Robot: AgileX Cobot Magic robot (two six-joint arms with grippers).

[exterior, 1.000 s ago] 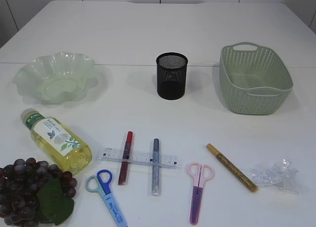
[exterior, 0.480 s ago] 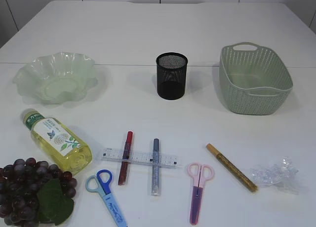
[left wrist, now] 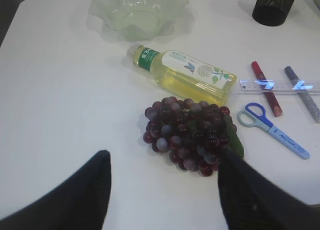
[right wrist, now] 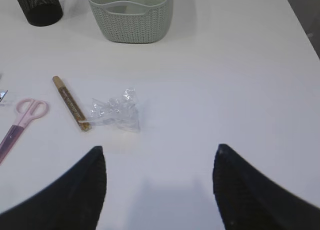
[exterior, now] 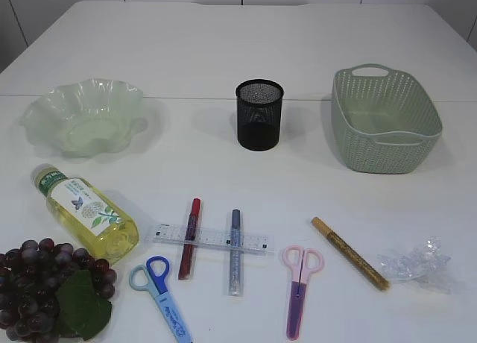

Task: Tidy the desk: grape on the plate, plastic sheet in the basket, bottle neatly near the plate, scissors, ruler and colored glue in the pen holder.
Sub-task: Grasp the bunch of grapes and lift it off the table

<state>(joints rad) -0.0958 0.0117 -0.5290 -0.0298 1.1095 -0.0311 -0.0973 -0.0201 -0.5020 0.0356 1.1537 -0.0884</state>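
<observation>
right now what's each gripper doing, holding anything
Left gripper: open, holding nothing, above the table near the grape bunch.
Right gripper: open, holding nothing, above bare table short of the plastic sheet.

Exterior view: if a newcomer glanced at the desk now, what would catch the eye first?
Probably the dark grape bunch with its green leaf at the near left corner, beside the yellow bottle lying on its side. Next, the black mesh pen holder standing at the centre, between the ruffled plate and the green basket.

Plastic sheet (right wrist: 116, 113) beside gold glue (right wrist: 71, 103) — fingers (right wrist: 75, 195) apart
</observation>
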